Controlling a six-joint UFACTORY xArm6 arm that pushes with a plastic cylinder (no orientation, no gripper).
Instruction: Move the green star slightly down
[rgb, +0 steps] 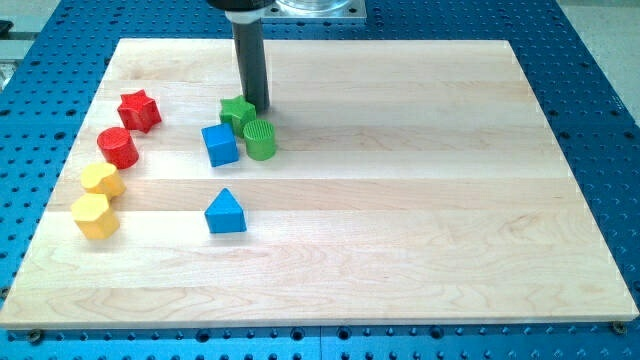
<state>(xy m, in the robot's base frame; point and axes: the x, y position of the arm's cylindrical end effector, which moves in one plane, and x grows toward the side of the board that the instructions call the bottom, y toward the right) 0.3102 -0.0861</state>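
Desk (400, 200) is pale wood, planks glued edge to edge, faint grain, matte finish, sitting on a blue perforated metal base (600, 120).

End effector is a plain dark cylindrical rod, smooth, slightly glossy; no jaws, so nothing to spread or pinch. My tip (257, 108) is down at the desk surface, right at the upper right edge of the green star (236, 110), touching or nearly so; can't tell which.

Green star sits in the upper left-centre of the desk. All blocks look like smooth moulded plastic, solid colours.

Cluster around the star:
- green cylinder (260, 139), ribbed top face, just below-right of the star, touching or nearly so
- blue cube (220, 145), slightly rotated, just below-left of the star, beside the cylinder

Further down: blue triangular prism (225, 212), standing apart from the cluster, toward the view's bottom.

Left side, an arc running down the view's left:
- red star (139, 110), top
- red cylinder (118, 147), below it
- yellow block (102, 180), rounded, maybe heart-like, shape unclear
- yellow hexagonal block (94, 216), lowest, close under the other yellow one
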